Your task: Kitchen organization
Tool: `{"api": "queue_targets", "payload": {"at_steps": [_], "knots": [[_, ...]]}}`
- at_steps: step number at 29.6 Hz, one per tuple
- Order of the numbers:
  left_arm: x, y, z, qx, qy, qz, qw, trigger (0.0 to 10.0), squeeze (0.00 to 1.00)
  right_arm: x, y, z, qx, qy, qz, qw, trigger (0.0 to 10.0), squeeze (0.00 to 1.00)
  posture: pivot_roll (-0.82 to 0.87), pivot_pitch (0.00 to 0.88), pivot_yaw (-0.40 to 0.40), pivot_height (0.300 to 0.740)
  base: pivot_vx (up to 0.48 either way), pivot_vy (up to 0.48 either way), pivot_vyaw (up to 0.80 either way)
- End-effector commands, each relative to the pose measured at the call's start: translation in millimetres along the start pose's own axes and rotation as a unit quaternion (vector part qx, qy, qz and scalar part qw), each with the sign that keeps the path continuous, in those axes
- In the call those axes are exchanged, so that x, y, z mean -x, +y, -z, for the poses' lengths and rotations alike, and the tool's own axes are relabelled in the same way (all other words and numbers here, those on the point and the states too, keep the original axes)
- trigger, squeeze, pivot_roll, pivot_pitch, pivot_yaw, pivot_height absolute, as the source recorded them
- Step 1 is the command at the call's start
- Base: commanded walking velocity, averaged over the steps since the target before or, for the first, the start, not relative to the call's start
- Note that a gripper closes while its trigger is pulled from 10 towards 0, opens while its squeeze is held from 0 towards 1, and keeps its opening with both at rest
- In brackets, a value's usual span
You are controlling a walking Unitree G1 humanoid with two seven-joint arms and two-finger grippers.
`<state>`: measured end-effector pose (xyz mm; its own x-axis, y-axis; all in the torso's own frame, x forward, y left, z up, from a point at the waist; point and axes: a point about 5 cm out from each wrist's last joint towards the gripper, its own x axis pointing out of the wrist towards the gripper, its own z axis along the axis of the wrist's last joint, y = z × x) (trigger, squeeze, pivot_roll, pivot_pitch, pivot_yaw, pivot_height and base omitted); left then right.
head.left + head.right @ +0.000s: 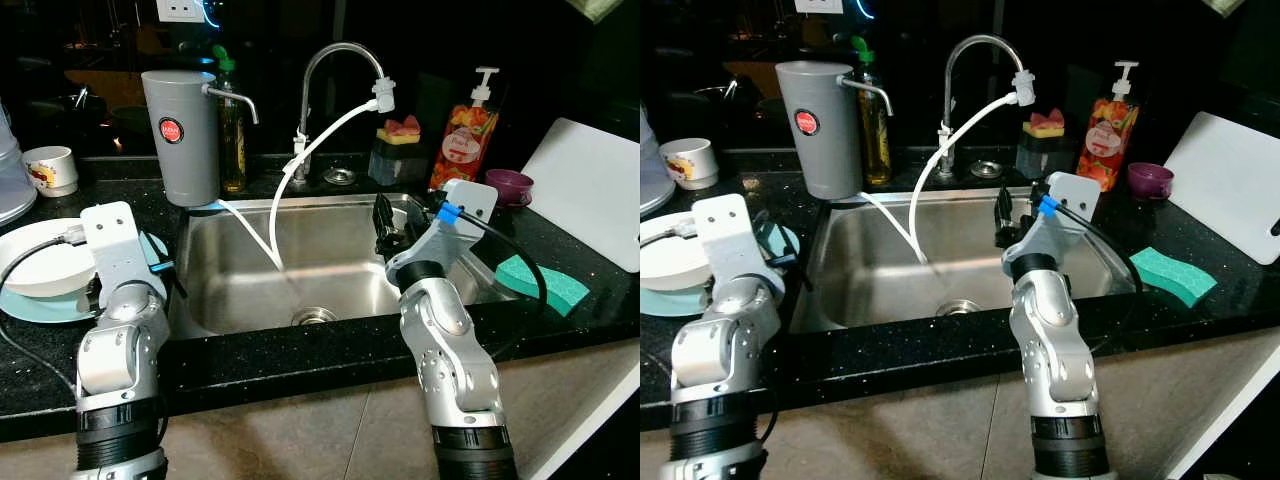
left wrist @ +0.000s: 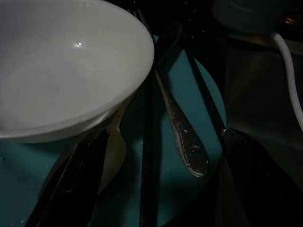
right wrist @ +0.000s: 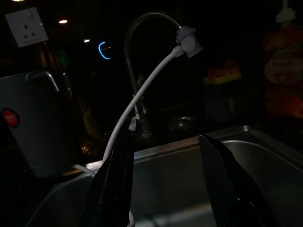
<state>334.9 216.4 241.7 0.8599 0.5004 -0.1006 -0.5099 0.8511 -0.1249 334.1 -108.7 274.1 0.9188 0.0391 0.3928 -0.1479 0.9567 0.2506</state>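
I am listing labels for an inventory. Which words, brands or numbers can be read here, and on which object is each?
None can be read.
Grey water filter jug: round red logo, text too small.
Orange pump bottle: printed label, blurred.
White cup: red pattern, unreadable.

arms: silver, jointed, black cuffs | wrists: white blocks, black cables, blue clip | fingers [image 3: 113, 189]: long, black
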Motion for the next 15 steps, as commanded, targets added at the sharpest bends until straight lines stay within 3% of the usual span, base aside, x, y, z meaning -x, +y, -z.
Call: {"api": "queue_targets", "payload": {"at_steps": [1, 3, 5, 8, 9, 10, 11, 12, 13, 15], "knots": [[-0.1, 2.1, 6.2, 0.006, 0.018, -0.004, 1.000, 8.8, 0.00, -0.4, -0.3, -0.9, 0.001, -0.003, 0.001, 1.000, 10.0, 0.00, 0.17, 0.049, -0.054, 0.740, 0.000, 0.000, 0.00], [-0.4, 2.1, 8.0, 0.008, 0.023, -0.003, 1.000, 8.9, 0.00, -0.4, -0.3, -0.8, 0.001, -0.003, 0.001, 1.000, 10.0, 0.00, 0.17, 0.049, -0.054, 0.740, 0.000, 0.000, 0.00], [-0.8, 1.9, 12.2, 0.013, 0.035, -0.003, 0.999, 8.0, 0.00, -0.4, -0.2, -0.8, 0.001, -0.003, 0.001, 1.000, 10.0, 0.00, 0.17, 0.054, -0.055, 0.740, 0.000, 0.000, 0.00], [-1.0, 1.9, 13.7, 0.014, 0.039, -0.002, 0.999, 8.1, 0.00, -0.4, -0.1, -0.7, 0.001, -0.003, 0.002, 1.000, 10.0, 0.00, 0.17, 0.054, -0.055, 0.740, 0.000, 0.000, 0.00], [-1.0, 1.8, 14.2, 0.015, 0.041, -0.002, 0.999, 6.9, 0.00, -0.2, -0.2, -0.6, 0.001, -0.003, 0.002, 1.000, 10.0, 0.00, 0.17, 0.054, -0.055, 0.740, 0.000, 0.000, 0.00], [-0.9, 1.8, 14.8, 0.017, 0.043, -0.002, 0.999, 6.9, 0.00, -0.1, -0.2, -0.6, 0.001, -0.003, 0.002, 1.000, 10.0, 0.00, 0.17, 0.054, -0.055, 0.740, 0.000, 0.000, 0.00], [-0.9, 1.7, 16.0, 0.017, 0.046, -0.001, 0.999, 5.9, 0.00, 0.1, -0.4, -0.4, 0.001, -0.002, 0.002, 1.000, 10.0, 0.00, 0.17, 0.054, -0.055, 0.740, 0.000, 0.000, 0.00], [-0.9, 1.7, 16.3, 0.017, 0.046, -0.001, 0.999, 5.9, 0.00, 0.1, -0.4, -0.4, 0.001, -0.002, 0.003, 1.000, 10.0, 0.00, 0.17, 0.054, -0.055, 0.740, 0.000, 0.000, 0.00], [-0.9, 1.7, 16.8, 0.017, 0.046, -0.001, 0.999, 5.1, 0.00, 0.2, -0.6, -0.2, 0.001, -0.002, 0.003, 1.000, 10.0, 0.00, 0.17, 0.054, -0.055, 0.740, 0.000, 0.000, 0.00], [-0.9, 1.6, 17.1, 0.017, 0.047, -0.001, 0.999, 5.1, 0.00, 0.3, -0.6, -0.2, 0.001, -0.002, 0.003, 1.000, 10.0, 0.00, 0.17, 0.054, -0.055, 0.740, 0.000, 0.000, 0.00]]}}
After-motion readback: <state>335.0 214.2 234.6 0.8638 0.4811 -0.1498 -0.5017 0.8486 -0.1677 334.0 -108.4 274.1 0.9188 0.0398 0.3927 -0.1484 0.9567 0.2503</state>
